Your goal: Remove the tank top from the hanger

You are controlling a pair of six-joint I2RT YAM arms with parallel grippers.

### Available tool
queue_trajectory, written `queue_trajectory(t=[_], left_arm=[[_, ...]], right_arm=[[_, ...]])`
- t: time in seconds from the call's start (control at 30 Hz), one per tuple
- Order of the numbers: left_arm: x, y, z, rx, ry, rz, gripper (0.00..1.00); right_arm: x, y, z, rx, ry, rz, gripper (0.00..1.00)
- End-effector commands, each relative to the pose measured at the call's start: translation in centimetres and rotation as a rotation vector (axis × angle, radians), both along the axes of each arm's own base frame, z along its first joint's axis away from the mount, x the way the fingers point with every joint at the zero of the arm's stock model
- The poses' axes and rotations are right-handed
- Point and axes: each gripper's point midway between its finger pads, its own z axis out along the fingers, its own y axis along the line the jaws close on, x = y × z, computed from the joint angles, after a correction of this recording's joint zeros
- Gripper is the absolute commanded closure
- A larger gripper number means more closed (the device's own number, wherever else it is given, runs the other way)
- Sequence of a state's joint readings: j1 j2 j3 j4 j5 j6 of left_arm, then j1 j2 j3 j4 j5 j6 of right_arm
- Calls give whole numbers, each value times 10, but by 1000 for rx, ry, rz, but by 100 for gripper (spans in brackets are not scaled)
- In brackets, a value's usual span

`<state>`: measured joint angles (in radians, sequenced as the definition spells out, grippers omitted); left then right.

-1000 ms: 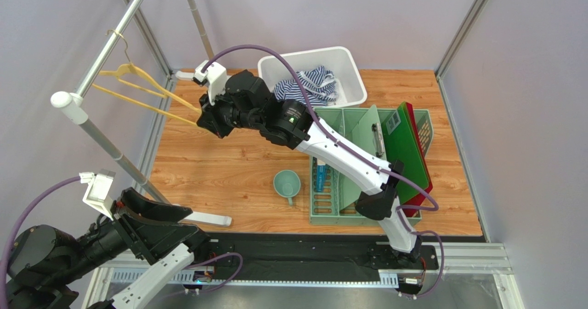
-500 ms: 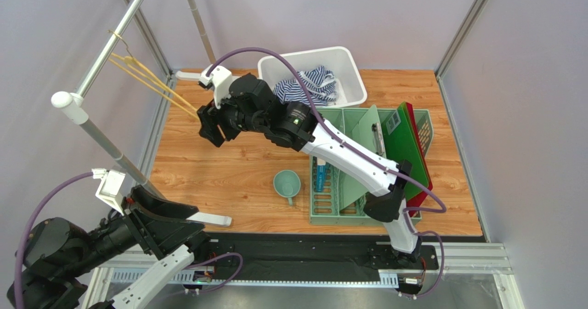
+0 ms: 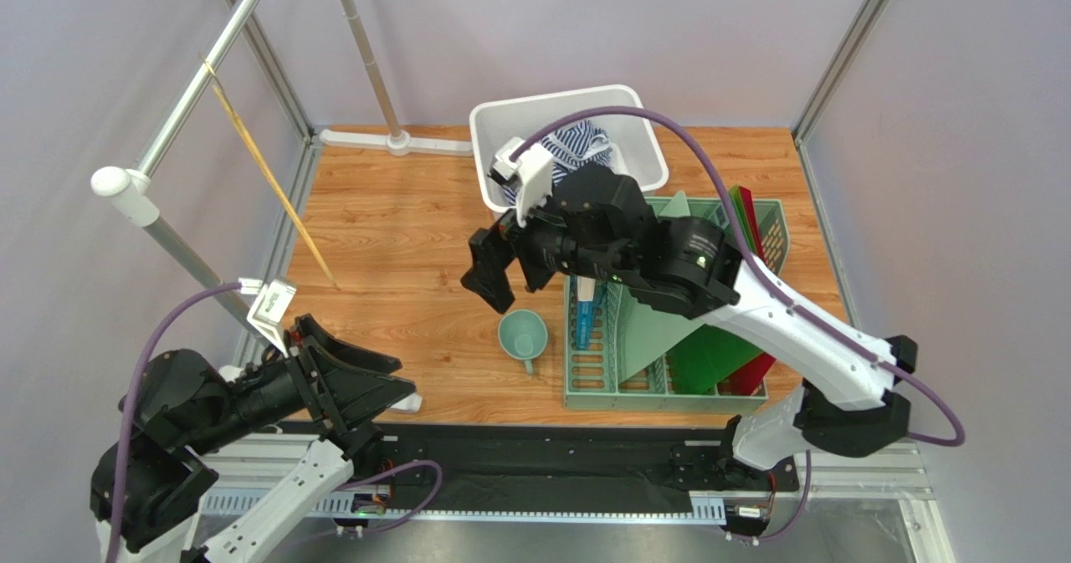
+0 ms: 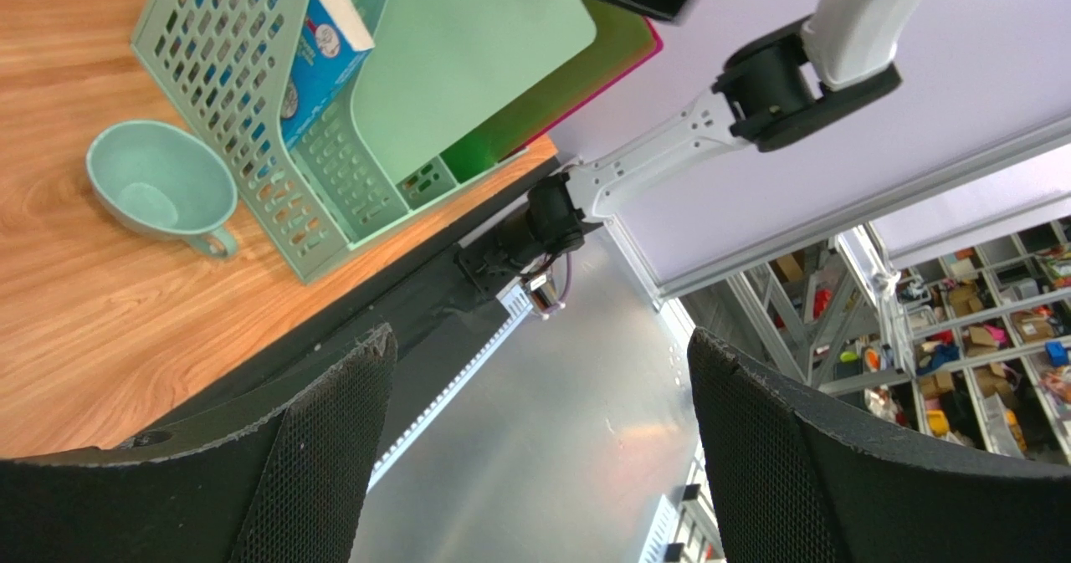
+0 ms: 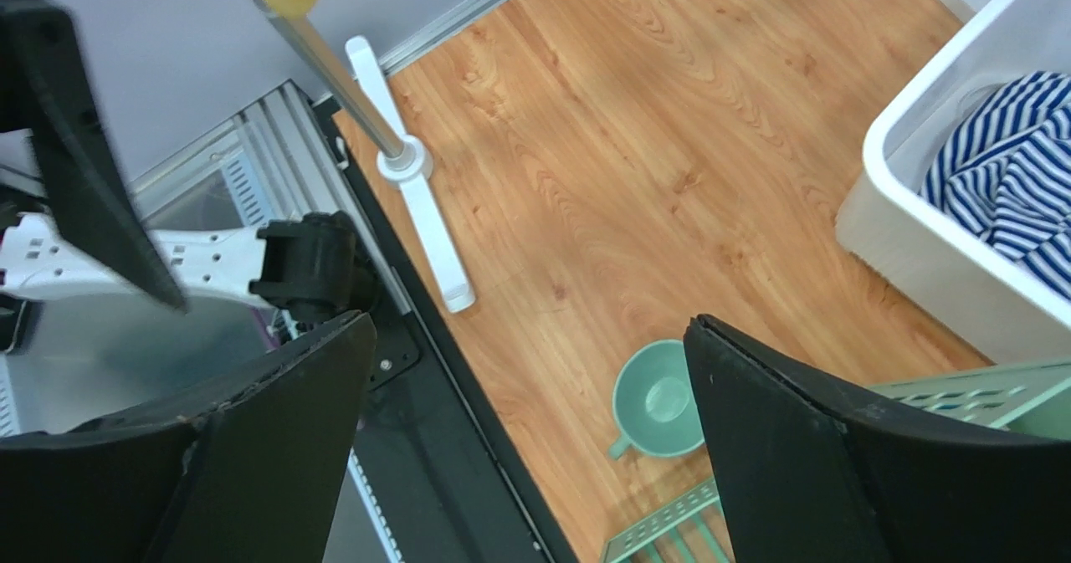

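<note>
Top external view, starting at the far left: the long grey metal rail carries the thin yellow triangular hanger; it hangs edge-on to this camera and I see no cloth on it, so I judge it bare. Lower in the picture, at the near edge of the wooden table, my left gripper is held high with its two black fingers spread apart and nothing between them; in the left wrist view the left gripper frames only the table edge and the floor. More to the right, my right gripper hovers above the table, just beside the small teal round cup; in the right wrist view the right gripper is also wide apart and empty. Behind it, the soft navy-and-white striped tank top lies crumpled inside the white plastic basin, well apart from the hanger; at the far right stands the pale green plastic rack.

In my judgement the removal itself is finished; the step in hand is to bring the right arm home. To do it well I should rise first and only then travel, so the fingers do not clip the cup or the rack; I should stay away from the basin, so no strap is caught, and leave the hanger untouched.
</note>
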<state>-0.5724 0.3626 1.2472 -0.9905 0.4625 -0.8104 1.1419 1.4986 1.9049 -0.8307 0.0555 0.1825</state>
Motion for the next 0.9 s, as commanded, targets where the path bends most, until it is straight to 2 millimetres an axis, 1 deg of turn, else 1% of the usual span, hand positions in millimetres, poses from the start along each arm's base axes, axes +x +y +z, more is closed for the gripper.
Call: queue_trajectory(t=[0.0, 0.03, 0.07, 0.1, 0.13, 0.17, 0.2, 0.23, 0.27, 0.3, 0.33, 0.37, 0.4, 0.43, 0.5, 0.53, 0.6, 0.63, 0.67, 0.7, 0.73, 0.77, 0.8, 0.83, 0.87], left_arm=[[8, -8, -6, -31, 9, -8, 10], [11, -10, -17, -25, 29, -8, 10], [13, -10, -21, -26, 38, 2, 10], [15, -11, -24, -40, 48, 15, 10], [17, -11, -34, -45, 59, 25, 10], [21, -10, -39, -52, 63, 49, 10], [19, -7, -38, -87, 53, 61, 10], [25, -8, -52, -84, 81, 80, 10], [27, -8, -56, -99, 83, 92, 9], [30, -9, -56, -127, 69, 98, 9], [32, -11, -70, -150, 98, 102, 9], [33, -13, -76, -165, 105, 94, 9], [35, -15, -79, -188, 99, 91, 9], [37, -17, -98, -197, 120, 90, 9], [36, -18, -110, -224, 127, 87, 9], [42, -21, -129, -208, 158, 93, 8], [45, -28, -147, -158, 186, 67, 8], [48, -33, -161, -135, 214, 56, 7], [48, -35, -167, -124, 216, 39, 7], [50, -36, -170, -129, 216, 40, 7], [53, -38, -181, -123, 236, 46, 7], [55, -38, -184, -130, 234, 52, 7], [56, -40, -189, -123, 255, 52, 7], [56, -41, -191, -123, 263, 48, 7], [56, -42, -191, -129, 260, 40, 7]], right_arm=[[-38, -11, -28, -13, 79, 48, 0], [-51, -10, -31, -3, 82, 69, 0], [-59, -10, -58, -47, 96, 83, 0], [-67, -13, -41, 36, 70, 96, 0], [-78, -12, -49, 46, 73, 109, 0], [-83, -14, -50, 86, 95, 98, 0], [-86, -11, -74, 98, 114, 92, 0], [-93, -21, -66, 160, 120, 99, 0], [-96, -23, -71, 199, 160, 87, 0], [-97, -23, -104, 197, 188, 72, 0], [-101, -31, -103, 251, 198, 66, 0], [-105, -32, -117, 258, 225, 74, 0], [-108, -30, -118, 305, 244, 82, 0], [-116, -34, -153, 261, 276, 86, 0], [-124, -35, -160, 305, 297, 93, 0], [-128, -39, -188, 280, 299, 81, 0], [-133, -41, -195, 334, 304, 78, 0], [-131, -43, -203, 344, 305, 38, 0], [-130, -51, -229, 315, 325, 9, 0], [-131, -51, -230, 356, 338, 7, 0], [-135, -52, -237, 375, 373, 8, 0], [-136, -62, -264, 346, 389, -1, 0], [-140, -61, -256, 408, 399, 21, 0], [-145, -64, -262, 420, 417, 35, 0], [-147, -72, -276, 413, 426, 35, 0]])
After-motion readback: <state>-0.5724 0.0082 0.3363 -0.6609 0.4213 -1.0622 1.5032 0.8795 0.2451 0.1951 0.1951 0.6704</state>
